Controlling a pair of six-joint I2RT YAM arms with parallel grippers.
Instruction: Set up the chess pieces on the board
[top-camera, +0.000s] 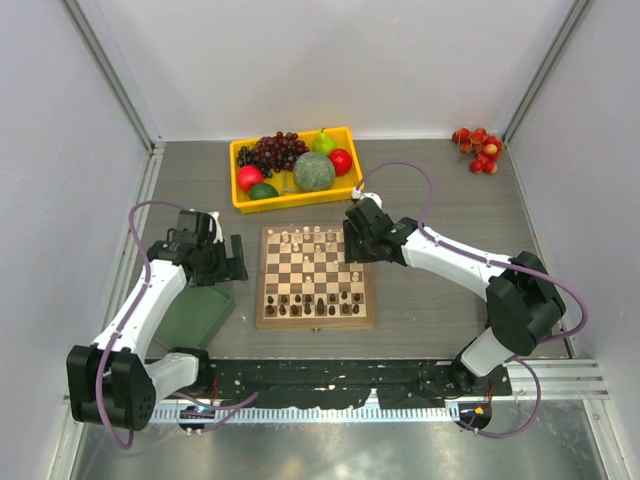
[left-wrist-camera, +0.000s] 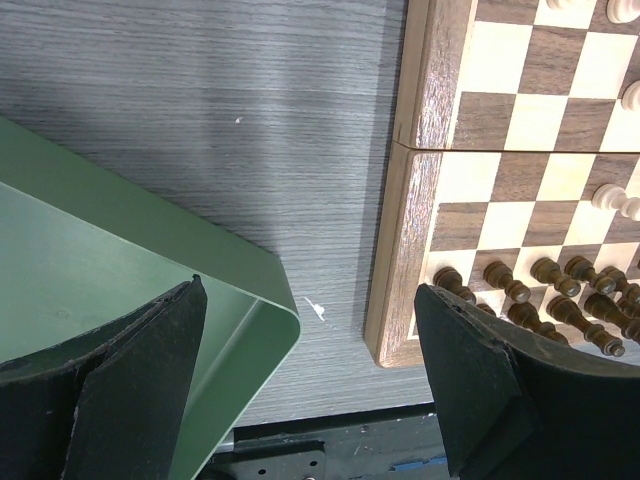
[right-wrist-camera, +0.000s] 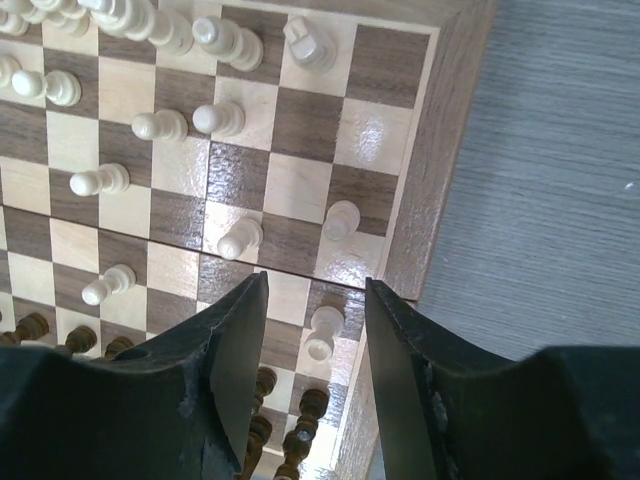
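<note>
The board (top-camera: 262, 292) lies between the two arms. Cream chess pieces (top-camera: 310, 238) stand on its far half and dark chess pieces (top-camera: 315, 302) along its near rows. My right gripper (top-camera: 357, 245) hovers over the board's right edge (right-wrist-camera: 430, 190), open. In the right wrist view its jaws (right-wrist-camera: 316, 280) stand either side of one cream pawn (right-wrist-camera: 325, 332) on an edge square, with a gap on both sides. Dark pieces (right-wrist-camera: 300, 420) stand just below it. My left gripper (top-camera: 238, 258) is open over bare table, left of the board's rim (left-wrist-camera: 410, 220), and holds nothing (left-wrist-camera: 310, 287).
A green flat tray (left-wrist-camera: 120, 260) (top-camera: 195, 315) lies under the left jaw, left of the board. A yellow tray (top-camera: 240, 200) of fruit stands behind the board. Small red fruits (top-camera: 478, 148) lie at the back right. A black rail runs along the near edge.
</note>
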